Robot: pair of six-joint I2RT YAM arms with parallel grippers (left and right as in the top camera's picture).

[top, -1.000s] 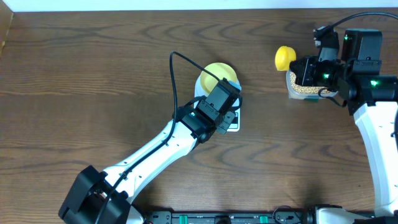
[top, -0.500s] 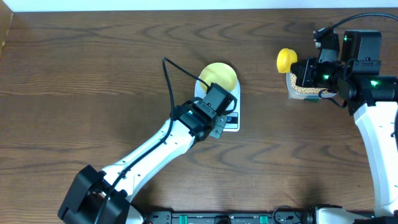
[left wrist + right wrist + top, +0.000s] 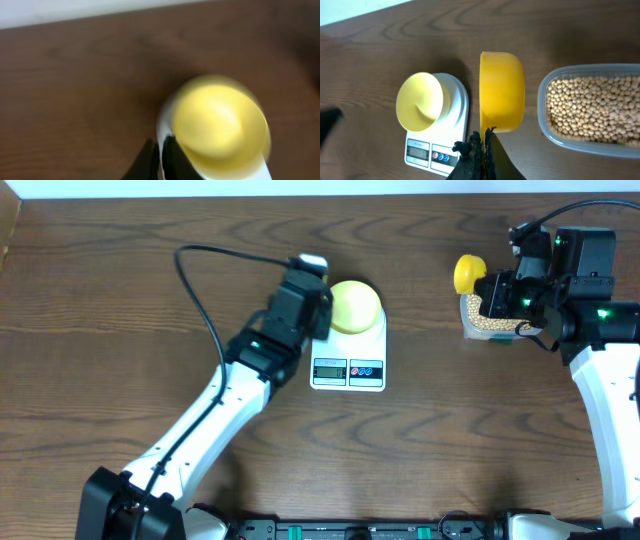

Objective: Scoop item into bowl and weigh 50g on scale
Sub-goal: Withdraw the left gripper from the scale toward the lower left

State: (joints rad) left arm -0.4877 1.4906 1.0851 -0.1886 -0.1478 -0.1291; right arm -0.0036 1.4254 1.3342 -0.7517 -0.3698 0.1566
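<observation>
Far left, bare brown counter. Next, left fingers pressed together on nothing, hanging over the left edge of the scale, just beside the bowl. Wrist view blurred, so no telling whether touching or only close. Bowl sitting toward the back of the scale, looking empty, no bean in sight. At the front edge, display and three buttons uncovered, digits too small to read.

Over to the right: scoop held aloft, handle clamped tight in the right fingers, cup seen edge-on between scale and tub. No beans showing in the cup from any view; all of them apparently lying in the tub, well right of the bowl. By the look of it, first scoop not yet delivered.

Dangers from here. On the left, a sideways drift into the bowl's rim, enough to slide it or press on the platform and spoil the reading. Better clear of the scale before any weighing. On the right, a thin handle in a narrow pinch, liable to twist under a full load and spill beans across the counter during the carry. Too generous a pour, and straight past the target weight with no easy way back.
</observation>
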